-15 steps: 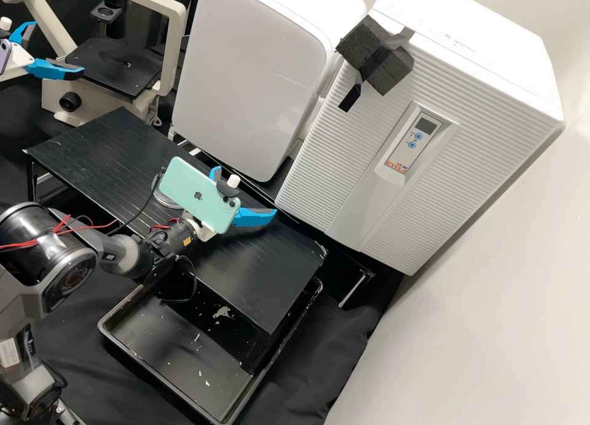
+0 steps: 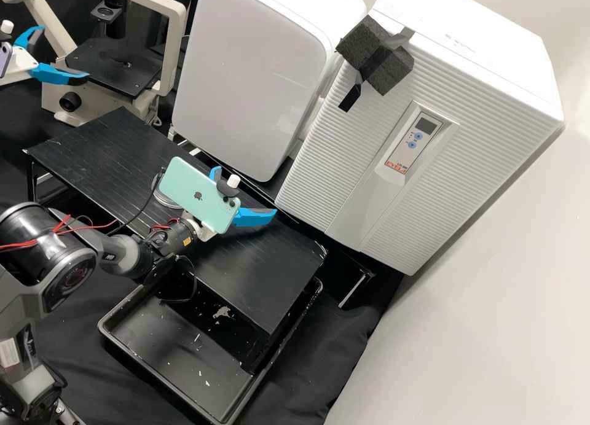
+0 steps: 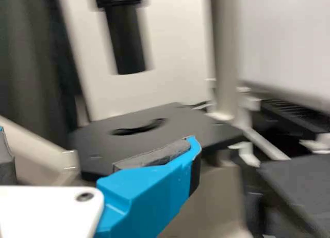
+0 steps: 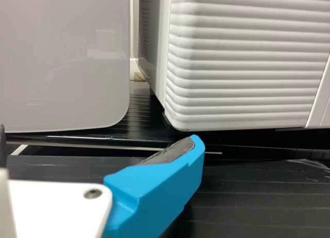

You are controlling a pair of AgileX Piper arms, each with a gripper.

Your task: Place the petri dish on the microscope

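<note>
Cabinet: ribbed and white [image 2: 326,173], it stands behind the shelf; I'd treat it as a wall for my right arm's reach.
Shelf: black and raised [image 2: 264,284], probably to bring the dish up towards working height.
Microscope: its pale frame [image 2: 176,44] arches over a flat dark stage [image 2: 104,75], the level seat I need for the dish.
Left gripper: beside the stage [image 2: 64,53], fingers spread, nothing between them; I judge it placed for that end of the job.
Right gripper: over the shelf [image 2: 246,191], fingers also apart and holding nothing, likely to keep a grasp open.
Petri dish: I take the clear round rim [image 2: 163,199] on the shelf, partly behind the phone [image 2: 200,194], for it; it awaits a grip.
</note>
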